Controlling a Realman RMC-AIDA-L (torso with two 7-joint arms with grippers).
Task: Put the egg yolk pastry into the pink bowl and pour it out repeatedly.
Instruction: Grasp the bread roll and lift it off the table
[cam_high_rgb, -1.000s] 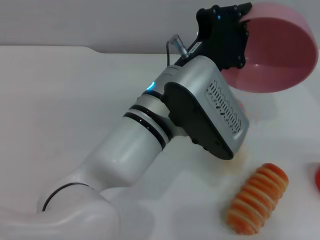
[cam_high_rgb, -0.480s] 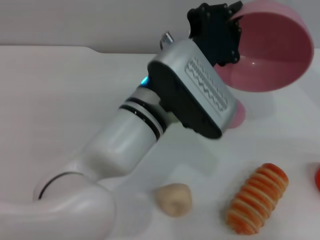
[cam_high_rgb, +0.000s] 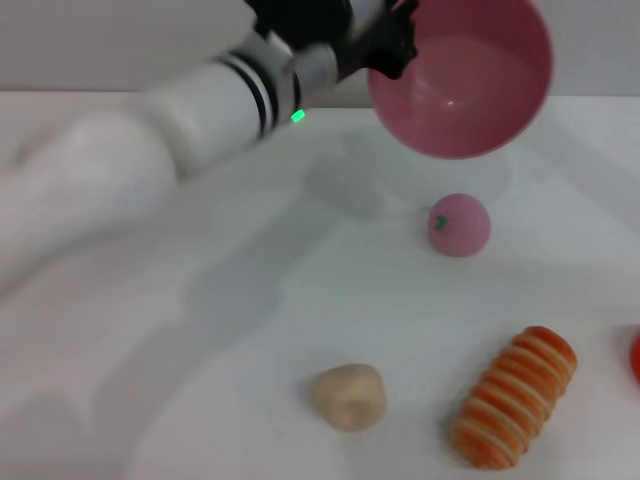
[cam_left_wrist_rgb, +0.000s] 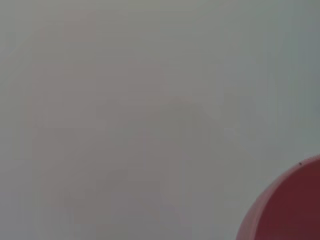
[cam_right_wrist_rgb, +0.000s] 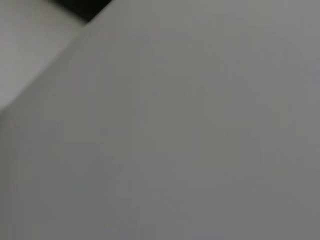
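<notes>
Gripping the rim of the pink bowl (cam_high_rgb: 460, 75), the left pincer (cam_high_rgb: 385, 45) holds it tilted above the table (cam_high_rgb: 150, 330). Only the head view shows the egg yolk pastry (cam_high_rgb: 347, 396) lying on the table; the arm has moved aside since, uncovering the pink ball (cam_high_rgb: 459, 224).

I see even, soft, bright light, faint shadows on the white table (cam_high_rgb: 150, 330), left arm (cam_high_rgb: 150, 130) smeared by motion blur, both wrist views mostly grey
</notes>
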